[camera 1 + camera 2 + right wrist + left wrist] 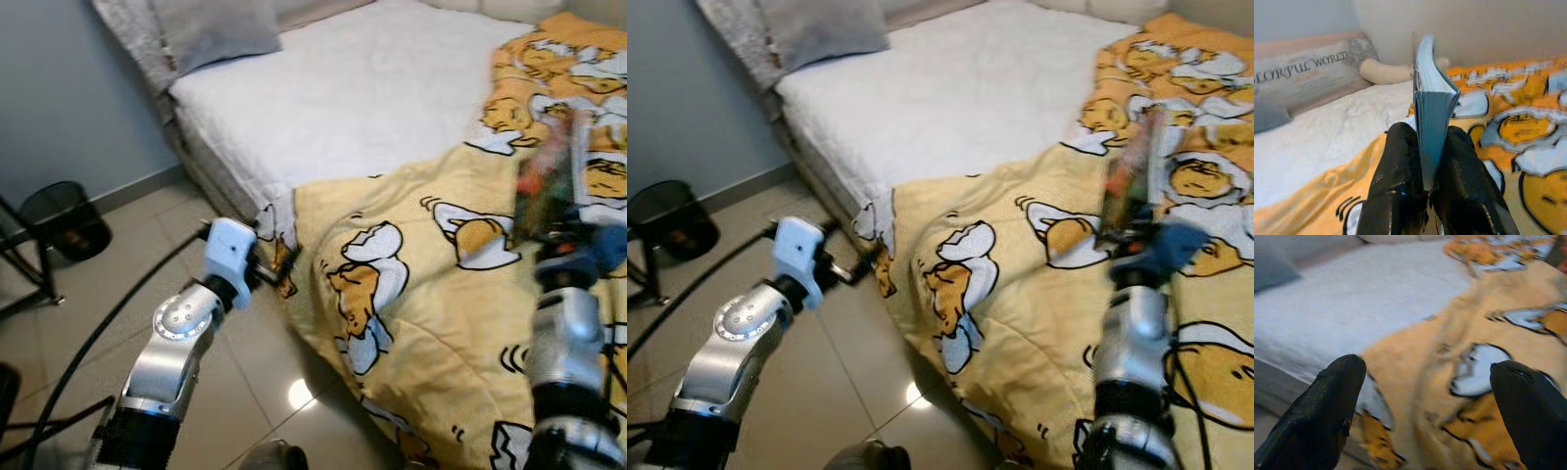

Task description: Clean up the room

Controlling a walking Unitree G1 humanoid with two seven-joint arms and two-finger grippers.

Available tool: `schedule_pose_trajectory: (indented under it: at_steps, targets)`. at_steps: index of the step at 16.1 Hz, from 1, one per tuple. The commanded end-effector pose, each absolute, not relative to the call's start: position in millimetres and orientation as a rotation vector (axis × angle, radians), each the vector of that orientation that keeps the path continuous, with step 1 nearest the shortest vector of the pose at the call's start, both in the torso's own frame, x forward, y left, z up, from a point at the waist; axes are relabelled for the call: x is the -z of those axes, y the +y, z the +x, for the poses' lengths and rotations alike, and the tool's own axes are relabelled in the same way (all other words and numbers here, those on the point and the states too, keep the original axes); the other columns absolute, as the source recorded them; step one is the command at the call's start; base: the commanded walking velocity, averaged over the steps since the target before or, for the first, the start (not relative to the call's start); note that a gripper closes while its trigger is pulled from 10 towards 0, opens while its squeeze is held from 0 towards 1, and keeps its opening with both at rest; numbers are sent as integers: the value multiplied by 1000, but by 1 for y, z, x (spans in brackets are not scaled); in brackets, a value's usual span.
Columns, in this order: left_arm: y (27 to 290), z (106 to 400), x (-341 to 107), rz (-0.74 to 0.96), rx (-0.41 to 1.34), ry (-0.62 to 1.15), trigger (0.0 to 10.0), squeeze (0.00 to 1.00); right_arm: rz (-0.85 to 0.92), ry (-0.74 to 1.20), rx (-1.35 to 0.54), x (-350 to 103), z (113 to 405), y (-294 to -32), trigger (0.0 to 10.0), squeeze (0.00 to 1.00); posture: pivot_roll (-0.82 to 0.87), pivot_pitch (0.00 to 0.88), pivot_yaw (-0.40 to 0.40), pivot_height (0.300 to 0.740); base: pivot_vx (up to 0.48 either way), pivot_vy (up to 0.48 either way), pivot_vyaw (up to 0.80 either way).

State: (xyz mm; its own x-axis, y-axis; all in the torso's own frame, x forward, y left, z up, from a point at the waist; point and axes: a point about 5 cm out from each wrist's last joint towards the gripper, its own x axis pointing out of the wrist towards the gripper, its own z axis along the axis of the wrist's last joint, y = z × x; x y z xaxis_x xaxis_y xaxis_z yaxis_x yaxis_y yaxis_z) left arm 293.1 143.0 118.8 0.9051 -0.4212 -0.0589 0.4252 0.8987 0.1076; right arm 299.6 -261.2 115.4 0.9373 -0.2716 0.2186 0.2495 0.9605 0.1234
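Right gripper (1425, 188), right side at mid-height, is clamped on an upright book (1431, 112) above the yellow duvet (411, 294); left gripper (1425, 396) hangs apart. Keep that pinch firm, carry it level.

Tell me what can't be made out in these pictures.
- Book cover: blurred in both eye views; the right wrist view faces its page edge, gripped by the right claw.
- Left claw open over the blanket: the blanket print is blurred in the left wrist view.
- Bin contents: too dark.
- Pillow lettering: cut off by the frame edge.
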Motion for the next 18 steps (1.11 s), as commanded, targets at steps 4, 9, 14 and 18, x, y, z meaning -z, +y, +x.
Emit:
schedule_pose_trajectory:
  at_steps: [4,9,14,18]
  targets:
    - [156,286,-116,168,378,24,10000,0,33,-152,333,-100,282,-228,10000,0,-36,0,70,740,0,0,0]
    - [153,274,-102,199,391,85,10000,0,107,-39,354,-94,283,-216,10000,0,12,0,45,740,0,0,-458]
    - [164,265,-102,176,316,94,10000,0,178,6,309,-96,288,-197,10000,0,74,0,-16,740,0,0,-790]
    - [163,269,-104,108,305,111,10000,0,117,-56,268,-103,288,-188,10000,0,57,0,-4,740,0,0,-761]
